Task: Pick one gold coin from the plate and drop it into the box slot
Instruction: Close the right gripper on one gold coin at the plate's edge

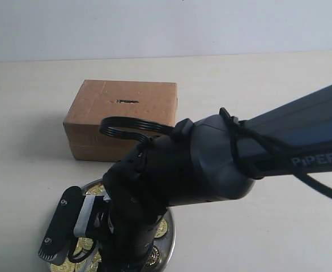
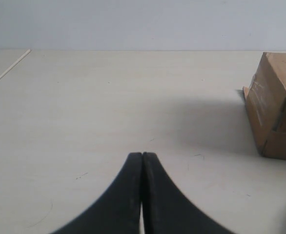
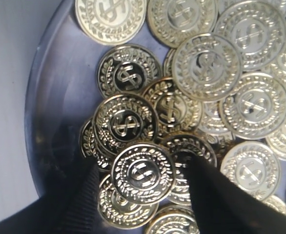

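Black fingers (image 3: 84,204) of the right pincer (image 3: 145,170) fill the near edge of the right wrist view. They are spread apart and released, and nothing is grasped.

**Target relation.** One gold coin (image 3: 142,174) lies directly between the two fingers, face up. It rests on top of the neighbouring coins (image 3: 206,66) heaped in the plate (image 3: 55,122). A narrow gap shows on each side of the coin, so neither finger appears to touch it. The coin is round and has no long axis to align with. It overlaps the coins beneath it, and closing at the wrong height could catch two.

**Arm assignment.**
- The right arm (image 1: 222,153) reaches across from the right of the exterior view and hangs over the plate. It is the nearer arm to the coin.
- The left pincer (image 2: 142,157) is clenched and empty. It sits over bare counter (image 2: 109,97), with the box (image 1: 120,119) off to one side and the plate out of its view.

**Delivery relation.** In the exterior view the box stands on the counter beyond the plate, close to it but apart. The slot (image 1: 126,102) is in the top face, and its long axis runs along the box's longer side. The coin probably needs to be turned on edge and lined up with that axis before release.
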Tool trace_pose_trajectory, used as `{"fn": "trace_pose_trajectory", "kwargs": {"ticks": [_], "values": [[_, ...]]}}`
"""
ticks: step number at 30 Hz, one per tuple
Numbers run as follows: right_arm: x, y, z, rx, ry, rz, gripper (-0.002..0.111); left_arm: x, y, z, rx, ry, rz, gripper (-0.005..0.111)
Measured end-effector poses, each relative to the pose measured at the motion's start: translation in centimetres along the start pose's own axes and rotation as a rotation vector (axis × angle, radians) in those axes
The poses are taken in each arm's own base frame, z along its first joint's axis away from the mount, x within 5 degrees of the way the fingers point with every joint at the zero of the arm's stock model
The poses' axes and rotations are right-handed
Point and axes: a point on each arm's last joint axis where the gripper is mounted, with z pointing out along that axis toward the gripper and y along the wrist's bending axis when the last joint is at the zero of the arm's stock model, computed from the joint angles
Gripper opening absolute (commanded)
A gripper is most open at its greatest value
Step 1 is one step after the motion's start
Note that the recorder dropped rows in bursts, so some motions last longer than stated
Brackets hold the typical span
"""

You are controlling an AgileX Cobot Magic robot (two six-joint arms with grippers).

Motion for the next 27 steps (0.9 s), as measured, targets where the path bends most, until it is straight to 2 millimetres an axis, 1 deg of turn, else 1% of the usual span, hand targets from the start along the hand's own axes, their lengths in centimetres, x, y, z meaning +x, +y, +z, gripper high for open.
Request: {"fn": "trace_pose_trajectory", "kwargs": {"ticks": [15, 27], "values": [[0.2, 0.07, 0.16, -0.009, 0.021, 0.0, 0.052, 0.0, 0.0, 0.0, 0.0, 0.0, 0.0, 0.0], [0.09, -0.02, 0.23, -0.003, 0.018, -0.006, 0.031, 0.0, 0.0, 0.0, 0.0, 0.0, 0.0, 0.0]]}}
